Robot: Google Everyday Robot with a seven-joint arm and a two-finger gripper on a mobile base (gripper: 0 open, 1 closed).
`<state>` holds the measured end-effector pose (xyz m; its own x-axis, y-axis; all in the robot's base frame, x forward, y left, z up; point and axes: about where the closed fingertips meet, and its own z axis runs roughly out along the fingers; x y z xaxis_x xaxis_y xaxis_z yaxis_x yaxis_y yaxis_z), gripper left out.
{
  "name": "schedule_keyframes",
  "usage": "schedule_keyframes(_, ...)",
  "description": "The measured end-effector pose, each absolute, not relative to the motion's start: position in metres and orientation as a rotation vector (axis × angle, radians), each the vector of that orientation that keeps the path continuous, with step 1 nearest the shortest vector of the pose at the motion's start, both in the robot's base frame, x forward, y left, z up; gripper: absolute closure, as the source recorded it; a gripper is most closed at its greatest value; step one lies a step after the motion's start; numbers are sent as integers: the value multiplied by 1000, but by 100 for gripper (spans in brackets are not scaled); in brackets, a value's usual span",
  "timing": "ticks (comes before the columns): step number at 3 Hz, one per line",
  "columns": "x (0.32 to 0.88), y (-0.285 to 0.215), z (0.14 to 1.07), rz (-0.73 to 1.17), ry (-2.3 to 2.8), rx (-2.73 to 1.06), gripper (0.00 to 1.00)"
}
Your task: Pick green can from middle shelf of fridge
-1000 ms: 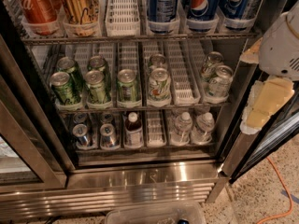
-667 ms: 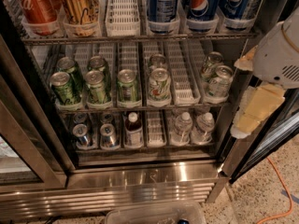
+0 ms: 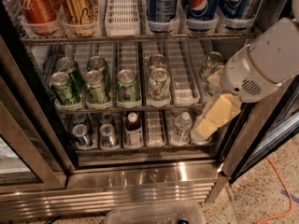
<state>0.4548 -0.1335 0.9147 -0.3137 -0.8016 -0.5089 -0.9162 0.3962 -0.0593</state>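
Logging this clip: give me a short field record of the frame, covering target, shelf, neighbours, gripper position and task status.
target: green can, upright at the front of its lane
shelf: middle shelf of the fridge
left neighbours: lime-green cans in two lanes
right neighbours: white cans, then an empty lane
gripper: gripper low at the right side of the opening, well apart from the green can
status: green can not yet picked
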Motion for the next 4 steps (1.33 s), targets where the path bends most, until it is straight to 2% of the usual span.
schedule_keyframes(2,456,-79,915,429,2082,-1412,0)
schedule_keyframes(3,450,-76,908,428,2082,-1423,0)
schedule_keyframes(4,438,-59,881,503,2097,-1429,0)
